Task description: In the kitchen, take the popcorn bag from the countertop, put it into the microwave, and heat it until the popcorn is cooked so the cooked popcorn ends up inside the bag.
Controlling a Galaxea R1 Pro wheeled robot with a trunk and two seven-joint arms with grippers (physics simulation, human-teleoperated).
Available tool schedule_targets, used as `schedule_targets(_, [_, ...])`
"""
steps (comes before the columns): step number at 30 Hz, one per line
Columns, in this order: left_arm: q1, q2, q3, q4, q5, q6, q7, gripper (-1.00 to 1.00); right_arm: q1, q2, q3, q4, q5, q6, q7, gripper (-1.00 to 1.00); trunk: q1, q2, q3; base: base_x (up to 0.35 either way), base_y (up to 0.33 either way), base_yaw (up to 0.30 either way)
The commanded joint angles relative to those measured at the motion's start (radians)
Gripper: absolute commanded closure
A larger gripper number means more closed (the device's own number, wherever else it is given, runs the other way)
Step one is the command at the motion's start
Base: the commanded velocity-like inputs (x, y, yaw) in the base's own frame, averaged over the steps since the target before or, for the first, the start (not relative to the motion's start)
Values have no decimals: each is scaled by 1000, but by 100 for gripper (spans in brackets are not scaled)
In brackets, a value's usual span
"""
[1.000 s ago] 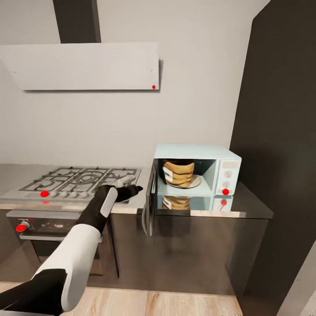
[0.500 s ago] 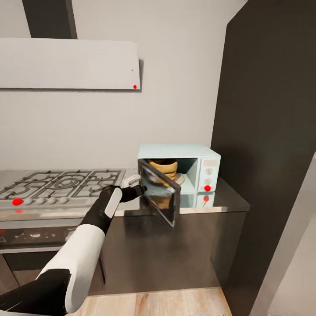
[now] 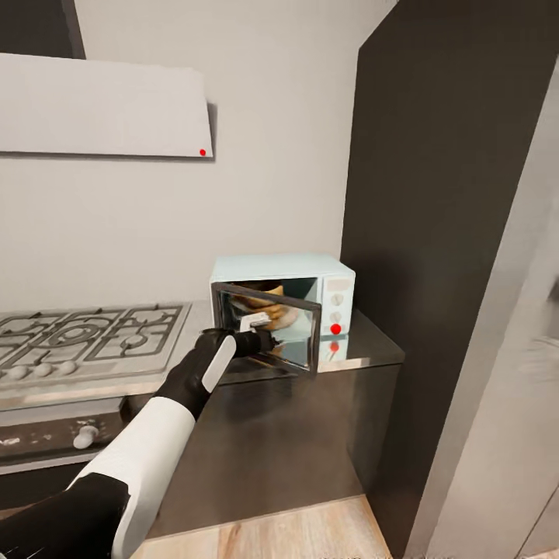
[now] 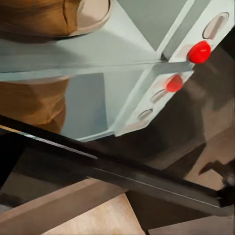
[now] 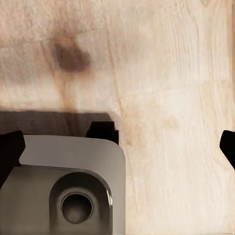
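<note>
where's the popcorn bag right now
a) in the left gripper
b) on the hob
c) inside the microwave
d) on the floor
c: the popcorn bag sits inside the microwave, seen behind its partly closed door, with the left gripper at the door.

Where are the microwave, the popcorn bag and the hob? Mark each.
microwave [image 3: 276,268]: head view, on its mint top.
popcorn bag [image 4: 32,17]: left wrist view, on its crumpled side.
hob [image 3: 85,338]: head view, on its grates.
</note>
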Motion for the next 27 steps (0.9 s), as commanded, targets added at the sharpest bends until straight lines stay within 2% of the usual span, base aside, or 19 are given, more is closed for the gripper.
schedule_targets(1, [0, 0, 0, -1, 3, 4, 0, -100, -2, -1, -9, 3, 9, -2, 2, -100, 0, -1, -1, 0, 0, -251])
schedule_targets(6, [0, 0, -5, 2, 1, 3, 66, -100, -2, -5, -12, 3, 4, -1, 2, -100, 0, -1, -1, 0, 0, -267])
schedule_targets(17, [0, 0, -6, 11, -5, 3, 81, -100, -2, -1, -12, 3, 4, 0, 2, -100, 0, -1, -1, 0, 0, -289])
schedule_targets(22, [0, 0, -5, 5, -6, 3, 227, -100, -2, -1, -12, 3, 4, 0, 2, -100, 0, -1, -1, 0, 0, -290])
schedule_targets(27, [0, 0, -7, 1, -10, 3, 248, -100, -2, -4, -11, 3, 8, 0, 3, -100, 0, -1, -1, 0, 0, -98])
